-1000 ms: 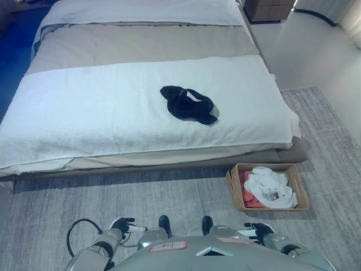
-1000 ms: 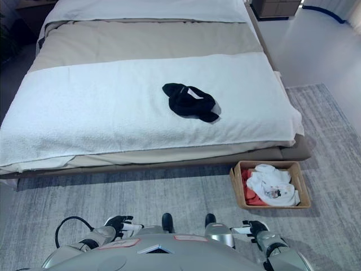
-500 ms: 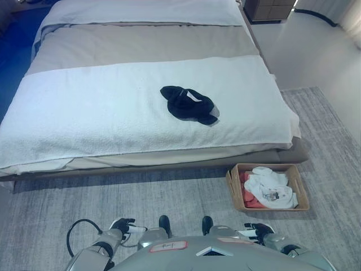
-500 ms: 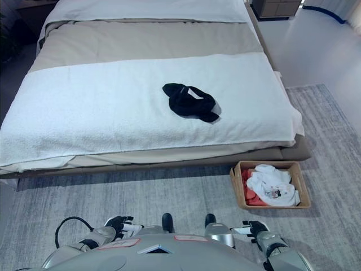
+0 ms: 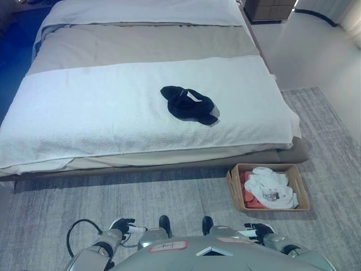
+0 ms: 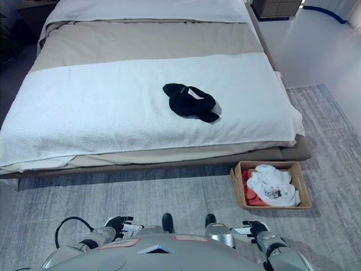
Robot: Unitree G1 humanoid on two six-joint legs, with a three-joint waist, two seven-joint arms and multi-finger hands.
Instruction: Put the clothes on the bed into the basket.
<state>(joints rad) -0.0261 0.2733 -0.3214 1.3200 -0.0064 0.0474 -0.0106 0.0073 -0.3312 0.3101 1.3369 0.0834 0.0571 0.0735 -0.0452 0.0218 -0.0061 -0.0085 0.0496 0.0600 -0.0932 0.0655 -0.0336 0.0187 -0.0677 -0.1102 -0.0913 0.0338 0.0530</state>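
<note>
A crumpled black garment lies on the white blanket in the middle of the bed, also in the right eye view. A brown wicker basket stands on the rug at the bed's near right corner. It holds a white garment over a red one. My left hand and right hand hang low at the bottom edge, far from the bed. Both are empty with relaxed fingers.
The bed spans most of the view, with a beige cover behind the white blanket. A grey rug lies between me and the bed. A dark nightstand stands at the far right on a pale floor.
</note>
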